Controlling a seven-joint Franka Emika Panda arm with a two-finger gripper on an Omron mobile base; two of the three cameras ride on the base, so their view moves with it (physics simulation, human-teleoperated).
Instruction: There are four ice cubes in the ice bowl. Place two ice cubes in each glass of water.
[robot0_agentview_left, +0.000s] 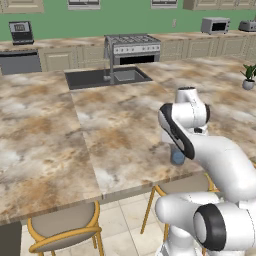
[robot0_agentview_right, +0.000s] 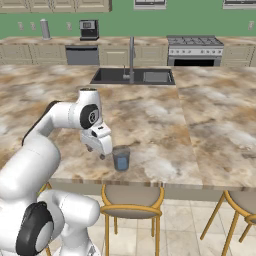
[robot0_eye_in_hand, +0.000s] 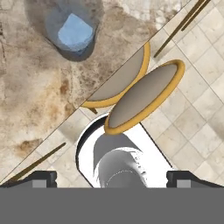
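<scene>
My gripper (robot0_eye_in_hand: 112, 179) is spread wide with nothing in it, parked just beside the glass (robot0_agentview_right: 121, 158) near the counter (robot0_agentview_right: 150, 120) edge. An ice cube (robot0_eye_in_hand: 75, 31) sits in that glass.

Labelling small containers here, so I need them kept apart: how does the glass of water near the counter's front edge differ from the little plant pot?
The glass of water is clear with a bluish tint; the plant pot is opaque grey. The glass holds a light-blue ice cube; the pot holds a green plant. The glass stands by the front edge, the pot farther in. Both stand upright on the marbled counter.
</scene>
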